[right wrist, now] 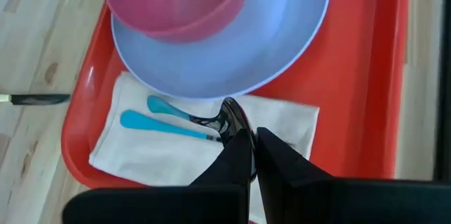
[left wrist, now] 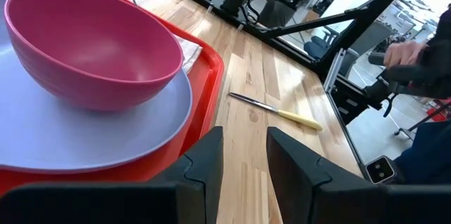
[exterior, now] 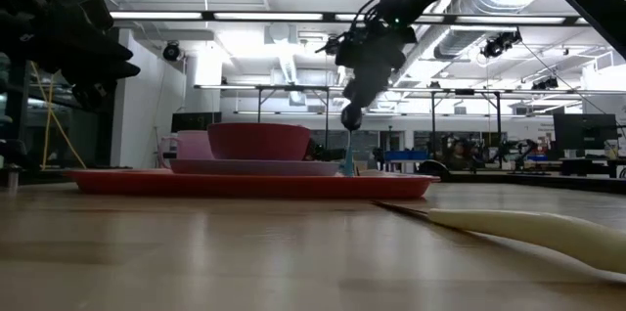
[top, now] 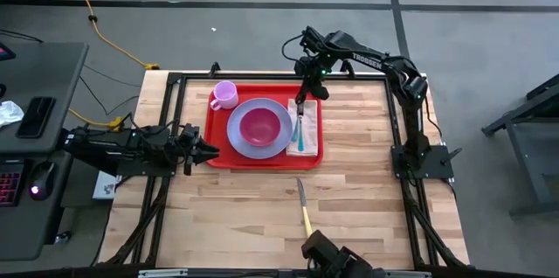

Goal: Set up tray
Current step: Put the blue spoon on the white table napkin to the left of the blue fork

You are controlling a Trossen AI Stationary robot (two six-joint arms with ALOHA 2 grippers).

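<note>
The red tray point(top: 308, 159) lies mid-table and carries a lavender plate point(top: 239, 140) with a pink bowl point(top: 260, 126), a pink cup point(top: 224, 94) and a white napkin point(top: 311, 129). Two teal-handled utensils lie on the napkin point(right wrist: 155, 150): a fork point(right wrist: 162, 125) and a spoon point(right wrist: 183, 111). My right gripper point(top: 301, 101) hangs over the napkin's far end, shut at the spoon's metal head. My left gripper point(top: 208, 149) waits open just off the tray's left edge, holding nothing. My right gripper point(right wrist: 248, 146) comes from above, pointing down, and its fingertips meet the spoon's metal bowl end point(right wrist: 232, 115); the fingers themselves hide the exact place of contact. In the low view the teal handle point(exterior: 347, 159) slants down below the gripper point(exterior: 350, 117) onto the napkin.
A knife with a pale yellow handle point(top: 303, 208) lies on the bare wood near the table's near edge, right of centre, also seen as the knife point(left wrist: 278, 110). A black frame point(top: 397, 121) borders the table. A person's hand point(left wrist: 403, 53) shows beyond the right side.
</note>
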